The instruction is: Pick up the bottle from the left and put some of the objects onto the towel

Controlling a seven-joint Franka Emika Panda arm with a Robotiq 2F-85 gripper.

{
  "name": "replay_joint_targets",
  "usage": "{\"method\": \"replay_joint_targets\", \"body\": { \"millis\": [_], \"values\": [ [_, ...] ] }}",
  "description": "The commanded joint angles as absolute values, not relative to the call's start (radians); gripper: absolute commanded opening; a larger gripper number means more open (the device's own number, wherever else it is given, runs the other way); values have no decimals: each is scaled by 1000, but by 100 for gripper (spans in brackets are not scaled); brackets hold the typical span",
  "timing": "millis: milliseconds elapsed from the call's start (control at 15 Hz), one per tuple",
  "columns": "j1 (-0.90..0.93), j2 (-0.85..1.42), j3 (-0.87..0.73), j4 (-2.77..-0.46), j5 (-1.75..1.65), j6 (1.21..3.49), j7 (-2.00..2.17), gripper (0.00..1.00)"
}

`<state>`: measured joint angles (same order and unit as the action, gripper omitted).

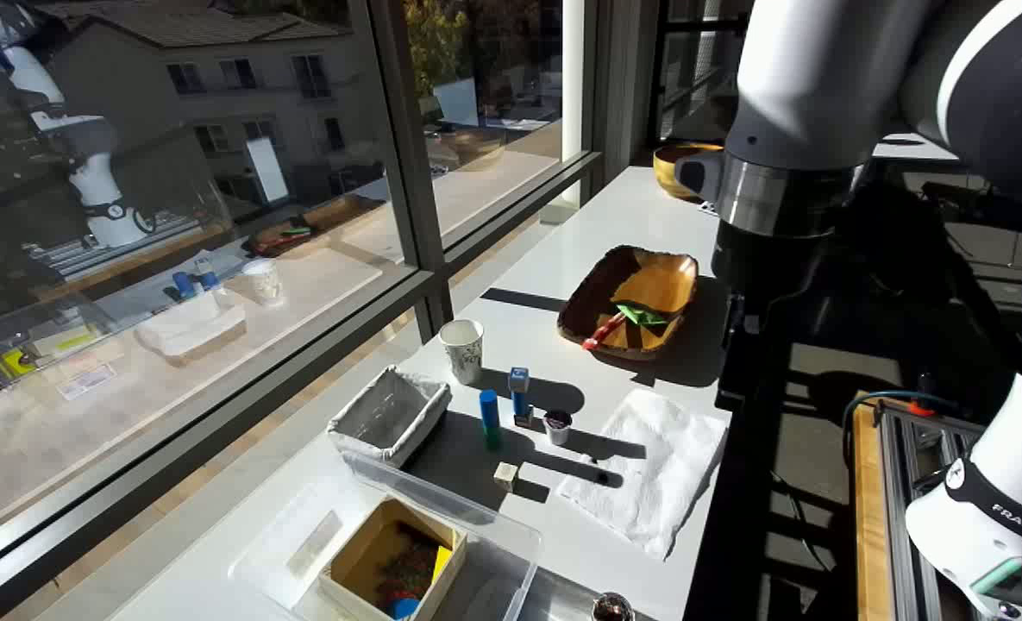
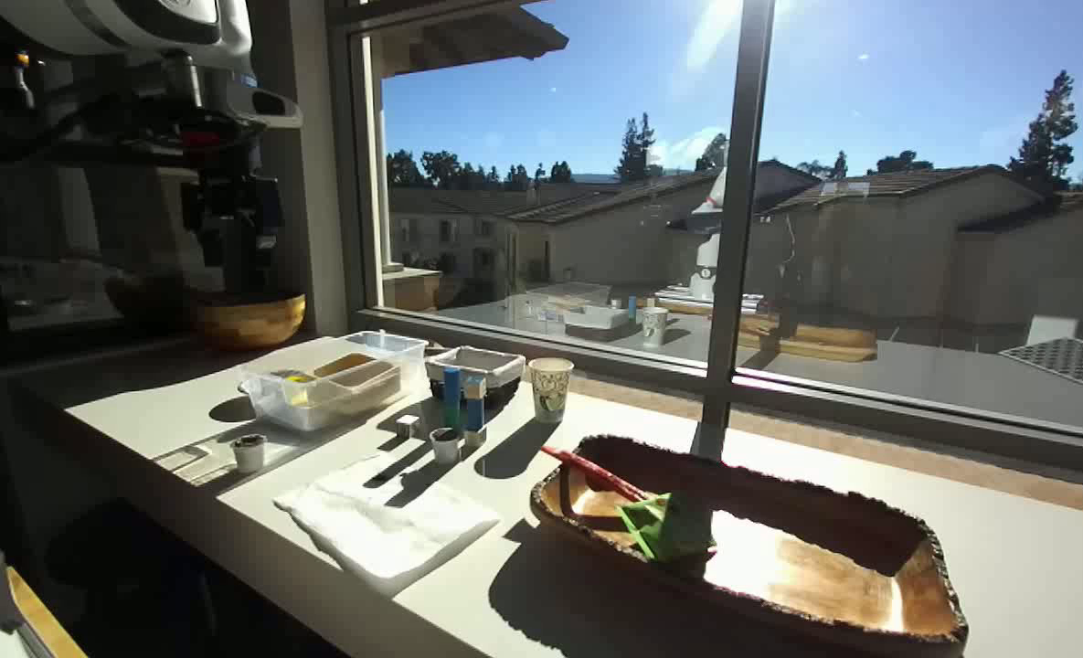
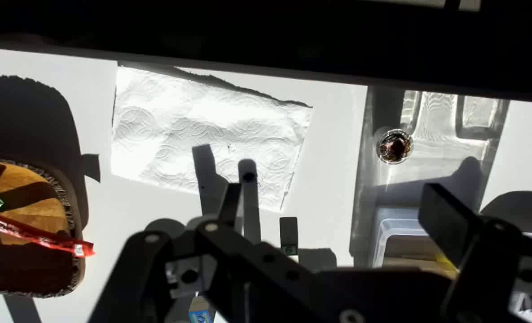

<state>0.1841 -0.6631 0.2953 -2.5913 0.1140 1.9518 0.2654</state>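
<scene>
Seemingly not begun | showing black two-fingered gripper (image 3: 333, 193) spread wide, gripping nothing | showing flat, wrinkled white rectangular towel (image 1: 661, 466) on pale, smooth worktop (image 1: 523, 341), apparently bearing nothing | yet to pick up bottle (unidentifiable here) or load towel

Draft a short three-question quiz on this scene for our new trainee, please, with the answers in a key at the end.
1. True or false: In the wrist view, the gripper is open.
2. Choose one: What pokes out past the rim of the rough-edged wooden tray? A, the patterned paper cup; B, the red strip; C, the small pale block.
3. Fill in: In the wrist view, dark ____ fall across the towel.

Key: 1. True, its jaws stand apart. 2. B. 3. shadows.
</scene>
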Motion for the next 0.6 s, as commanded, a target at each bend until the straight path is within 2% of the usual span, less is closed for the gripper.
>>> {"method": "replay_joint_targets", "body": {
  "millis": [0,333,533],
  "values": [
    [191,-661,289,-2590,109,1950,269,100],
    [191,-661,289,-2590,109,1950,269,100],
    [135,-593,336,-2619,124,2044,456,100]
  ]
}}
